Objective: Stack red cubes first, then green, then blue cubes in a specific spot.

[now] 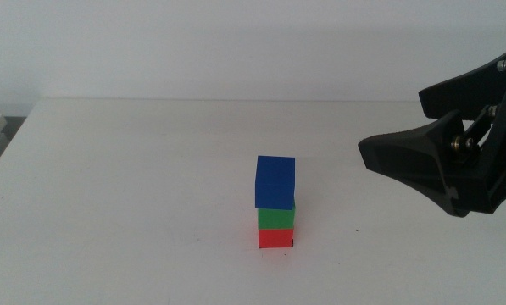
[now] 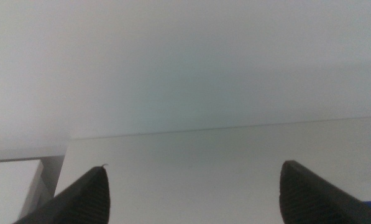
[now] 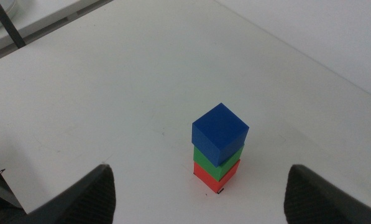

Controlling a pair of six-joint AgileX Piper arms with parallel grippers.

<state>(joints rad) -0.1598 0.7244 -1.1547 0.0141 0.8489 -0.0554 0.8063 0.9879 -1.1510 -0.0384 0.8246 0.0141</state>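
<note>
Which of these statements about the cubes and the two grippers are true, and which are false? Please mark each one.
1. The blue cube is on top of the stack. True.
2. The green cube lies directly on the table. False: it rests on the red cube, which is at the bottom.
3. The right gripper is shut on the blue cube. False: its jaws are open and apart from the stack.
4. The left gripper is open and holds nothing. True.
5. The blue cube sits slightly turned against the green one. True, as the right wrist view shows.
</note>
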